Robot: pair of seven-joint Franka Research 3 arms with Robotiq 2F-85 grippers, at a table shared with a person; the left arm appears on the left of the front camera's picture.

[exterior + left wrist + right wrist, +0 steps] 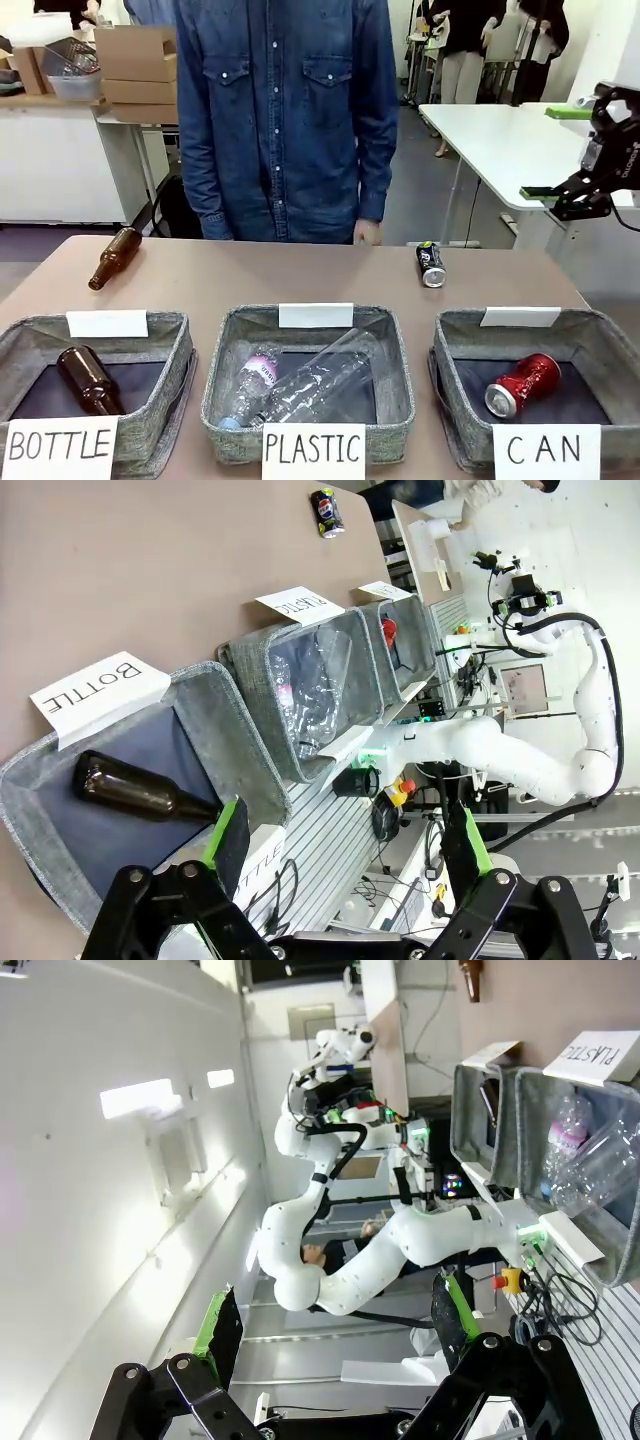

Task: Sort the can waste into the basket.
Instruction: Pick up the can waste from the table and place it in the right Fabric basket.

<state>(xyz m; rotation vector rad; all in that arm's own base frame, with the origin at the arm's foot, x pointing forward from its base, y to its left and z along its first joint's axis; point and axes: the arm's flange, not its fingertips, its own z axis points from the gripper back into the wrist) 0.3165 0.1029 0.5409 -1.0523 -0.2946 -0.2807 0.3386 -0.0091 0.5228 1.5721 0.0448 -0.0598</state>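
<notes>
The red, slightly dented can (522, 384) lies inside the grey basket signed "CAN" (603, 345) at the front right. The black can with blue-white markings (431, 264) lies on its side on the brown table beyond that basket. My right gripper (553, 152) hangs high off the table's right edge, open and holding nothing; its wrist view shows the open right gripper (335, 1320) facing a wall. My left gripper (348, 845) is open and holds nothing above the near end of the row of baskets. From there the black can (327, 512) and the red can (389, 632) are far off.
The "PLASTIC" basket (392, 340) in the middle holds clear bottles. The "BOTTLE" basket (175, 335) at the left holds a brown bottle. Another brown bottle (113, 258) lies on the table at the far left. A person in a denim shirt (285, 110) stands at the far edge.
</notes>
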